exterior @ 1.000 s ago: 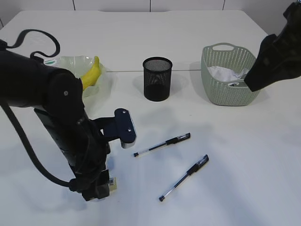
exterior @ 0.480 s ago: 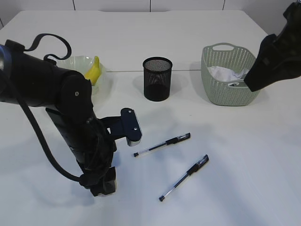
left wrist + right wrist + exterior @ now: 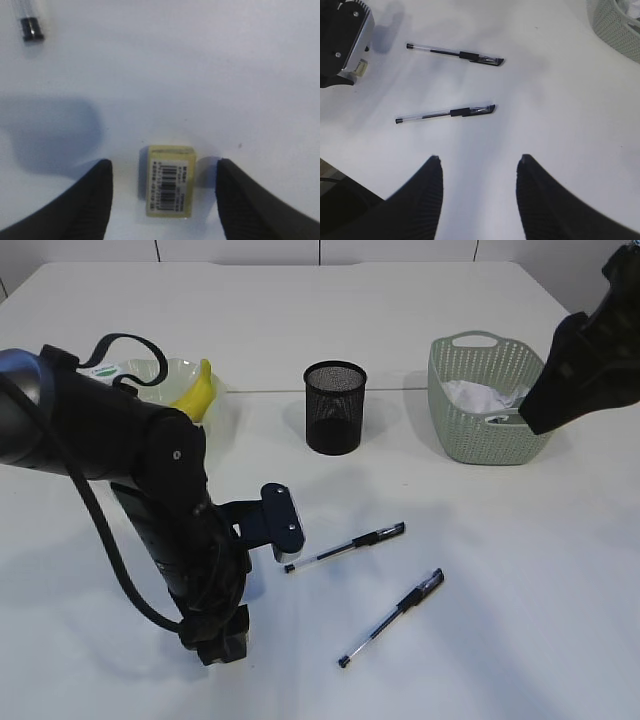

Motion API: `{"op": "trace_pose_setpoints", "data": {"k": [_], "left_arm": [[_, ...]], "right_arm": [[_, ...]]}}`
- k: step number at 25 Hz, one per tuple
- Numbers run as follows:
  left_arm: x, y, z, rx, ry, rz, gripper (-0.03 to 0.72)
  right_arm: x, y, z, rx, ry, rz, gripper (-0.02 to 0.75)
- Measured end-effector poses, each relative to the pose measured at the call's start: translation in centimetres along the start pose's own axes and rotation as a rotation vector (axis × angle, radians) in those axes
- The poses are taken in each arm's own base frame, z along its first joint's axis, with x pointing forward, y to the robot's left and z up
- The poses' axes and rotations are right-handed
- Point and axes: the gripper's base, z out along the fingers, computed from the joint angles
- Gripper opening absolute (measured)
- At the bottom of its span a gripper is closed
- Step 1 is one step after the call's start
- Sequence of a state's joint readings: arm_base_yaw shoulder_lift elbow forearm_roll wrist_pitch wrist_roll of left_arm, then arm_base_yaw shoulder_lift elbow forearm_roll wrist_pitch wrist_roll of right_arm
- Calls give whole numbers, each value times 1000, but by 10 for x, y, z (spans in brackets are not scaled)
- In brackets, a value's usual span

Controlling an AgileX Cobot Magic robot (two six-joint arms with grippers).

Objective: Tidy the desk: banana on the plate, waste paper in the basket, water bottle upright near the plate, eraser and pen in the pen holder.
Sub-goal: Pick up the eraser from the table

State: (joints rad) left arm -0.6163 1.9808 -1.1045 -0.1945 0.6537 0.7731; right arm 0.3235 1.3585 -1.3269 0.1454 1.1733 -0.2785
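Note:
The pale yellow eraser (image 3: 169,182) lies flat on the white desk (image 3: 500,570), barcode up. My left gripper (image 3: 163,161) is open and straddles it, a finger on each side and neither touching. In the exterior view that gripper (image 3: 225,645) hides the eraser. Two pens (image 3: 345,547) (image 3: 392,618) lie to its right. The black pen holder (image 3: 334,407) stands behind them. The banana (image 3: 195,395) rests on the plate (image 3: 160,370). Waste paper (image 3: 480,397) is in the basket (image 3: 487,430). My right gripper (image 3: 479,157) hangs open and empty, high above the desk. The water bottle is hidden.
My bulky left arm (image 3: 150,480) covers the left front of the desk, its wrist camera block (image 3: 280,525) close to the farther pen's left end. The right arm (image 3: 585,365) overlaps the basket's right side. Both pens (image 3: 455,53) (image 3: 445,114) show in the right wrist view.
My left arm has swung to the right and its gripper has shifted over the eraser, which showed beside the fingers a second ago. The right arm has stayed still.

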Motion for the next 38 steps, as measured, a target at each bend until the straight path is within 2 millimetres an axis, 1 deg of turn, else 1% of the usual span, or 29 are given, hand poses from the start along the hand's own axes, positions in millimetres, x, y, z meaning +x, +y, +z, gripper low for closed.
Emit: {"op": "trace_pose_setpoints", "data": {"k": [5,11,14,20,24,38], "left_arm": [[-1,1,-1,-6,-6,3,445],[-1,1,-1,-8,-9,3,385],[-1,1,-1,-9,-10,3,335],[-1,1,-1,-9,-10,3,210],[-1,1,-1,-9,-10,3,199],[0,-3,-3,48,32,-7,198]], "right_arm": [[0,0,0,0,0,0,356],[0,0,0,0,0,0,356],[0,0,0,0,0,0,356],[0,0,0,0,2,0,356],[0,0,0,0,2,0,356],[0,0,0,0,2,0,356]]}}
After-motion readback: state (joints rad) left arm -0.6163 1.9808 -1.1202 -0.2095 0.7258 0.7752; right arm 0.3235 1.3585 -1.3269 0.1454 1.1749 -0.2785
